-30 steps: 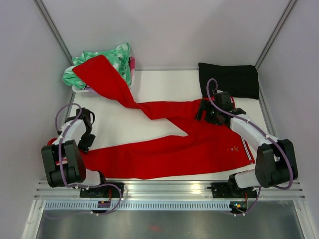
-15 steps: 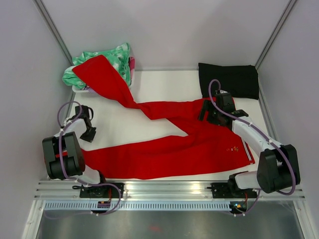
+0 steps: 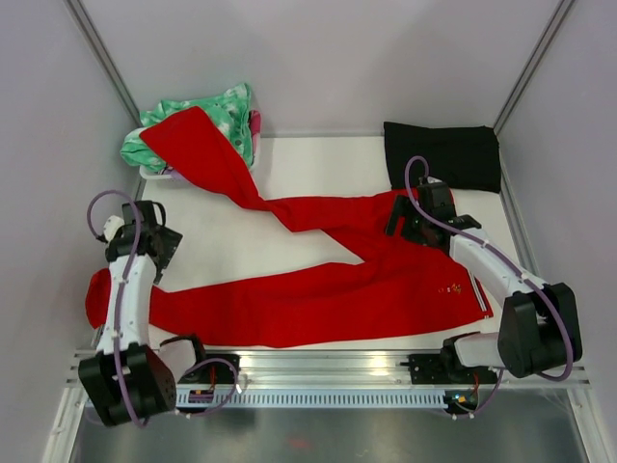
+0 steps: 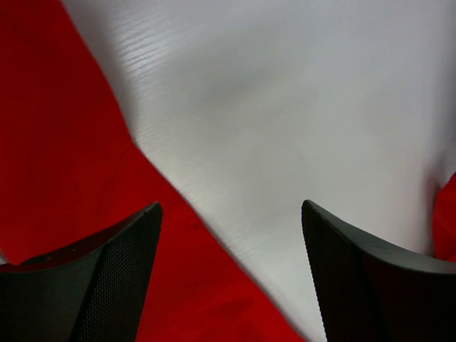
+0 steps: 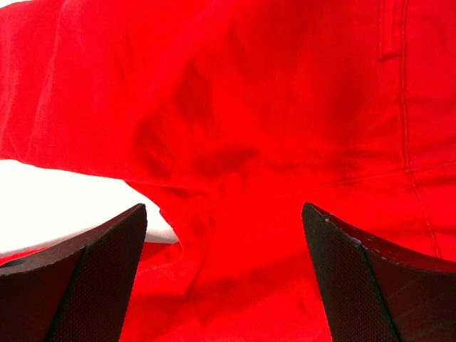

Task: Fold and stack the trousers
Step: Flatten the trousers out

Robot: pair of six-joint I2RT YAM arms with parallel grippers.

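Overhead, a green-and-white mottled garment (image 3: 207,114) lies heaped at the far left corner of the white tabletop (image 3: 308,159), and a black folded cloth (image 3: 443,154) sits at the far right corner. The black cloth lies just beyond the right arm's wrist; nothing covers it.

Bright red long-legged fabric trousers (image 3: 337,285) sprawl unfolded across the middle of the tabletop, waistband toward the right edge. One leg runs along the near edge to the left, its end spilling past the tabletop's left side beside the left arm. The other leg twists diagonally to the far left, its end draped over the mottled garment. White-striped trim marks the waistband near the right arm, and the cloth is creased where the legs meet.

The left fingers (image 4: 85,285) stand wide apart above bare tabletop, near the edge of the near leg, holding nothing. The right fingers (image 5: 78,285) are likewise spread wide, low over the red fabric at the seat, with no cloth pinched between them.

A small light mark near the hip is too small to read.
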